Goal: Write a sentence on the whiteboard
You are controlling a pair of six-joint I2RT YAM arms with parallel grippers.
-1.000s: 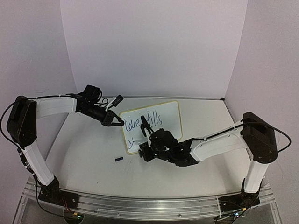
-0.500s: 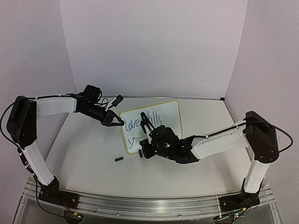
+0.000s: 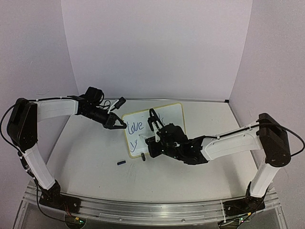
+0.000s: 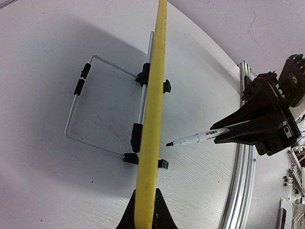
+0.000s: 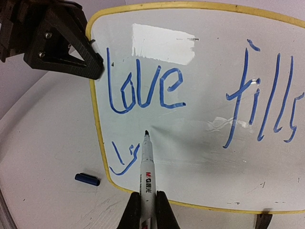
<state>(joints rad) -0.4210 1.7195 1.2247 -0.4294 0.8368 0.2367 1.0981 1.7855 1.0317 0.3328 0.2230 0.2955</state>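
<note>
Fingers of the right gripper (image 5: 147, 210) pinch a marker (image 5: 145, 167) whose barrel points up the whiteboard (image 5: 205, 157). Its tip sits just right of the lone "y" and below "love" in the sentence (image 5: 143, 90), with blank board running rightward under "fills"; contact cannot be told. The left gripper (image 4: 145, 207) is clamped on the board's upper-left yellow rim, the board tilted on its wire stand (image 4: 81, 119) on a white table (image 3: 90, 157), the cap (image 5: 87, 179) beside its left edge and lavender walls (image 3: 157, 47) behind.

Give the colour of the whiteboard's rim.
The whiteboard rim is yellow; the right wrist view shows it best.
</note>
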